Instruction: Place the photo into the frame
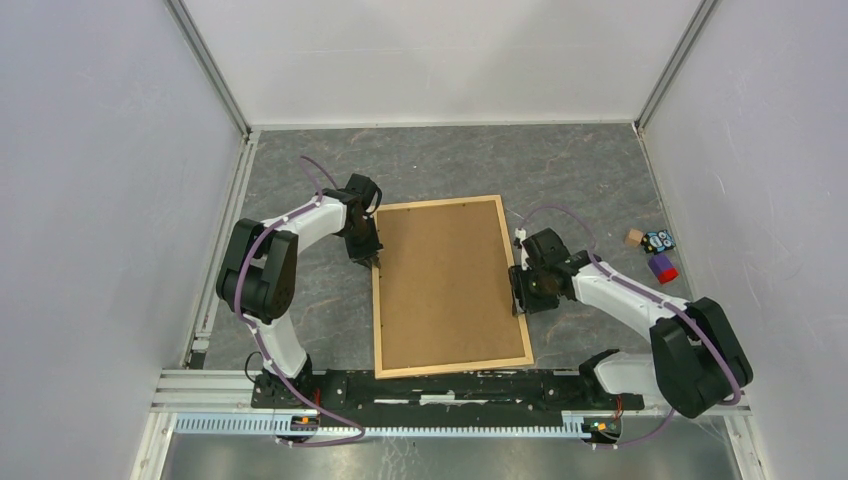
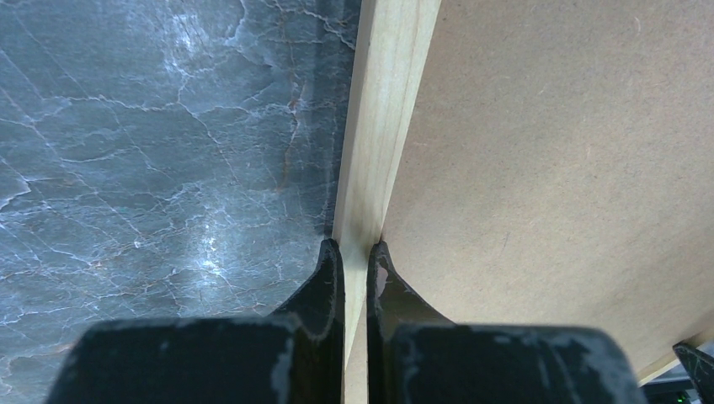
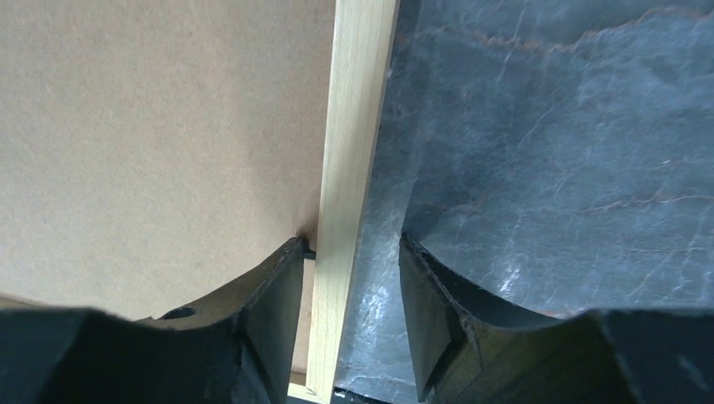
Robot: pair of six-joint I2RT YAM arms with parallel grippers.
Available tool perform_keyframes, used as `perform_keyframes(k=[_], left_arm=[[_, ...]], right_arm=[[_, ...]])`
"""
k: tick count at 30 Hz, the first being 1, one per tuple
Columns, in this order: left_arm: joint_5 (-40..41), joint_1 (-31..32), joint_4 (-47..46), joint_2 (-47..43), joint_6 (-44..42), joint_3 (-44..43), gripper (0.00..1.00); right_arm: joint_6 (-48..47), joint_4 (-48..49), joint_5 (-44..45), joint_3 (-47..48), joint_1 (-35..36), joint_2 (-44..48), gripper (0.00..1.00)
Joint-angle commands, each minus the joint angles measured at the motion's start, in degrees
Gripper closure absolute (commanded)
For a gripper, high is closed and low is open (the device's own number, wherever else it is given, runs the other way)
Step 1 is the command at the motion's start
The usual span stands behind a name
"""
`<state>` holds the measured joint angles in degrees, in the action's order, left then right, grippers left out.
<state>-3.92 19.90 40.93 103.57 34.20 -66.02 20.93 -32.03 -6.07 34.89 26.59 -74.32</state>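
The frame [image 1: 455, 368], thin light wood strips, lies flat mid-table with a plain brown board [image 1: 448, 285] filling it. The photo is hidden. My left gripper [image 1: 366, 255] is at the frame's left side; in the left wrist view it [image 2: 355, 252] is shut on the wooden strip [image 2: 379, 126], one finger on the table side and one on the board side. My right gripper [image 1: 520, 295] is at the right side. In the right wrist view it [image 3: 350, 246] stands open astride the right strip [image 3: 354, 126], with gaps on both sides.
A tan cube [image 1: 633, 237], a small blue toy [image 1: 657, 240] and a red-and-blue cylinder [image 1: 664, 267] lie by the right wall. White walls enclose the dark marbled table [image 1: 300, 300] on three sides. A metal rail [image 1: 400, 385] carries the arm bases at the near edge.
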Motion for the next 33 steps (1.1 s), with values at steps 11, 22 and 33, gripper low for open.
perform_keyframes(k=[11,22,33], left_arm=[[2.8,0.5,-2.5,2.2,2.8,1.0,0.98],[2.2,0.6,-2.6,2.9,2.7,0.8,0.98],[2.3,0.7,-2.5,3.0,2.5,0.6,0.98]], right_arm=[[-7.0,-6.1,11.1,18.3,-2.8,-10.0,0.50],[-7.8,-3.8,9.7,24.2,-2.9,-17.5,0.55],[-7.8,-2.7,10.5,24.6,-3.2,-20.5,0.55]])
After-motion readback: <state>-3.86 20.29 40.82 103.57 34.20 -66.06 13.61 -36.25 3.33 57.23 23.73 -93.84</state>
